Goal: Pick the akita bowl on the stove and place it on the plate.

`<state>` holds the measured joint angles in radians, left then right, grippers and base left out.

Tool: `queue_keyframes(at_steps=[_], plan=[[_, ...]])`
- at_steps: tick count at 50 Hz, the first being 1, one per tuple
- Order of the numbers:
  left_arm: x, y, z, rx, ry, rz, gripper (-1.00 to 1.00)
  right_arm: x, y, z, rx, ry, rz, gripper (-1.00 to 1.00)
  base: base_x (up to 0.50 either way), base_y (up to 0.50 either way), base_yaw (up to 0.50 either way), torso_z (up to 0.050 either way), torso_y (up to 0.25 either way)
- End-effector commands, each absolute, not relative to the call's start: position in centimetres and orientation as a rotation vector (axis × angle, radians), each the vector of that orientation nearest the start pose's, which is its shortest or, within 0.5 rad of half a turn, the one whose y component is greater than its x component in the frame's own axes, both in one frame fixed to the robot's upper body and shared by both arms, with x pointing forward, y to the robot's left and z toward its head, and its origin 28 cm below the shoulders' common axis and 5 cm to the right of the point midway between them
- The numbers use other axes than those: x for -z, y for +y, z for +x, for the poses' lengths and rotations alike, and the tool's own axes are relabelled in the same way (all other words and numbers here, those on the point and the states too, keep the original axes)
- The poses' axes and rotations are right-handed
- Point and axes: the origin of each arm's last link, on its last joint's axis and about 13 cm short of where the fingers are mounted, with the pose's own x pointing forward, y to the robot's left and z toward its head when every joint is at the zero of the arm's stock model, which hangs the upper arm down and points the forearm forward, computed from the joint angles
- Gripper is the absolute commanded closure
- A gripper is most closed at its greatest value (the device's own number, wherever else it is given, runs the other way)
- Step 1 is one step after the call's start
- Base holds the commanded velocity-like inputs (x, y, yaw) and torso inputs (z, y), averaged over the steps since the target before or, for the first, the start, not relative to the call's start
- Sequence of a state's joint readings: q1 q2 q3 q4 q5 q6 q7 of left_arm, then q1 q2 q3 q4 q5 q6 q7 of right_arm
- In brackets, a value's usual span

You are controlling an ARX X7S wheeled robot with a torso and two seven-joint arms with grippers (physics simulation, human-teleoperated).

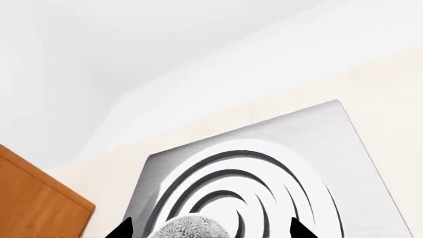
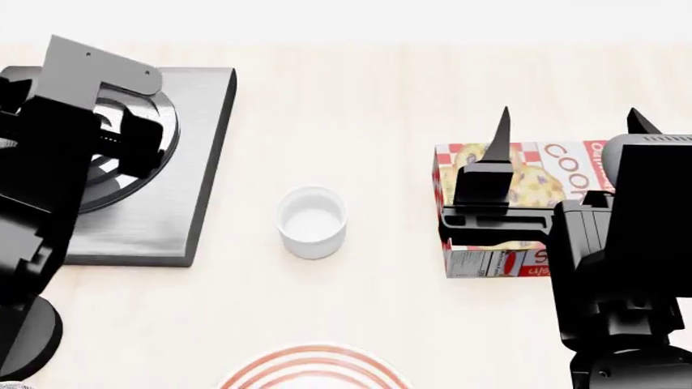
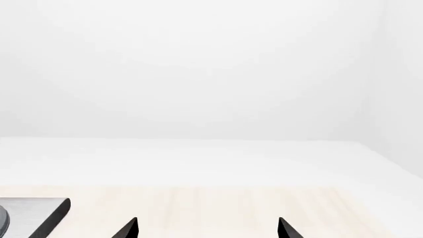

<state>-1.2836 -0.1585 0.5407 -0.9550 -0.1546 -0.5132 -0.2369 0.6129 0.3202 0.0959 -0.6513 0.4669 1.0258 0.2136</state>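
Note:
The akita bowl [image 1: 191,227] shows as a speckled grey-white dome at the edge of the left wrist view, resting on the stove [image 1: 317,148] over its raised rings. My left gripper [image 1: 211,230] is open, its two dark fingertips [image 1: 122,229] wide apart on either side of the bowl and not touching it. In the head view my left arm covers the stove [image 2: 162,203] and hides the bowl. The red-ringed plate [image 2: 313,369] lies at the near edge, partly cut off. My right gripper [image 2: 570,121] hangs open over the right of the table, holding nothing.
A small plain white cup [image 2: 311,220] stands between the stove and a red-and-white cookie box [image 2: 508,203] under my right arm. An orange-brown wooden panel [image 1: 33,198] sits beside the stove. A corner of the stove [image 3: 33,213] shows in the right wrist view.

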Motion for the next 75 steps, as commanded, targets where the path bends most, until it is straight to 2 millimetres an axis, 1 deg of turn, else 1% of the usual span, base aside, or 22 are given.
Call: queue_keyframes(at_steps=[1,10,31,57,75], plan=[[-19.7,23.9,41.8,-0.245,0.187,0.474,-1.00,-22.7,-14.4,25.1,0.023,-0.228,-0.018,-1.00,0.00,0.00,0.00,0.000,0.000],[-19.0,24.1,41.7,-0.251,0.219,0.477,-1.00,-22.8,-14.4,25.1,0.023,-0.227,-0.018,-1.00,0.00,0.00,0.00,0.000,0.000],[-18.6,24.5,41.5,-0.263,0.267,0.439,-1.00,-22.6,-14.4,25.1,0.024,-0.226,-0.018,-1.00,0.00,0.00,0.00,0.000,0.000],[-17.9,24.8,41.5,-0.252,0.315,0.434,-1.00,-22.8,-14.4,25.1,0.024,-0.227,-0.019,-1.00,0.00,0.00,0.00,0.000,0.000],[-17.8,25.2,41.1,-0.241,0.345,0.429,-1.00,-22.8,-14.4,25.0,0.025,-0.227,-0.019,-1.00,0.00,0.00,0.00,0.000,0.000]])
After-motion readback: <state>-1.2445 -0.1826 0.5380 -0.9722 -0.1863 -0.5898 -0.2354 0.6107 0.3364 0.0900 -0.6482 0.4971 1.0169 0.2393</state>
